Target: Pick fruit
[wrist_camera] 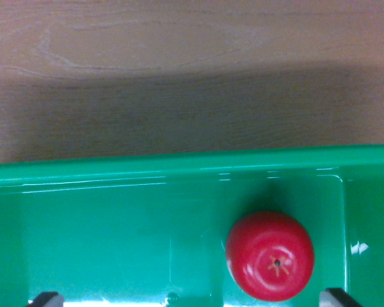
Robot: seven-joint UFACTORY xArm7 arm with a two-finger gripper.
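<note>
A round red fruit [270, 256] with a small yellow star mark on top lies in a green tray [115, 171], toward the wrist view's right. Only the dark fingertips [46, 299] of my gripper [193, 300] show, at the bottom edge, one in each lower corner. They stand wide apart, so the gripper is open and holds nothing. The fruit sits between the two tips, much nearer the right one, and touches neither.
The tray's far rim runs across the middle of the view, and a raised inner wall [344, 230] stands just right of the fruit. Beyond the rim lies a wooden tabletop [179, 64], partly in shadow.
</note>
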